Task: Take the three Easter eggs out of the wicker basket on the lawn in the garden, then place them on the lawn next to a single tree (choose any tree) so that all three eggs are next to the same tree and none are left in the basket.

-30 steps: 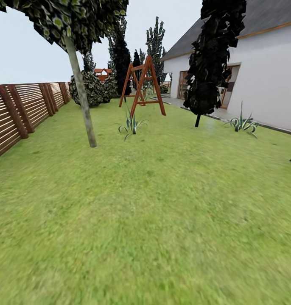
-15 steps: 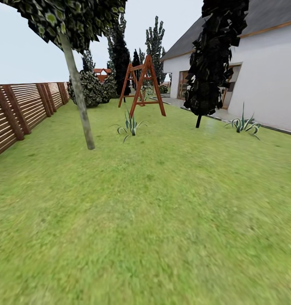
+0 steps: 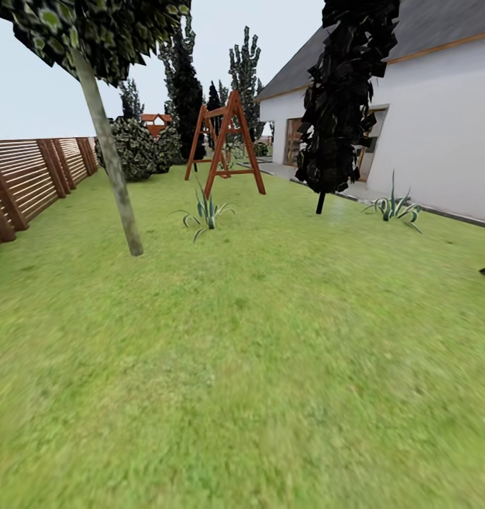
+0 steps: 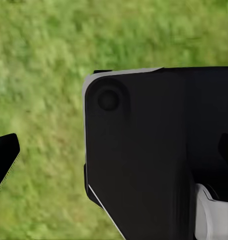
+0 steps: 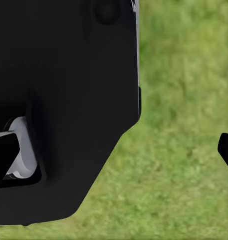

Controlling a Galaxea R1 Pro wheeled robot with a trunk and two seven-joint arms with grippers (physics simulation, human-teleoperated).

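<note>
The lawn (image 3: 256,367) spreads wide and bare across the head view, from the near foreground out to the far shrubs, with open grass between its borders. On the left it ends at a brown slatted fence (image 3: 30,177); on the right it runs up to the paved strip along the white house (image 3: 440,134). The tree (image 3: 112,170) with the thin pale trunk stands on the left part of the grass, near the fence but clear of it; its trunk is the long axis, rising with a slight lean toward the fence, its dark crown at the top of the view. Just beyond it a spiky striped plant (image 3: 206,212) sits in the grass, and behind that a red wooden swing frame (image 3: 225,145). A dark, narrow upright tree (image 3: 341,99) stands near the house, with a second spiky plant (image 3: 394,207) beside the paving.

Both wrist views look down on mottled grass past a black robot body (image 4: 158,155). A dark tip shows at the edge of each, but whether either gripper's jaws are apart or together cannot be told.
</note>
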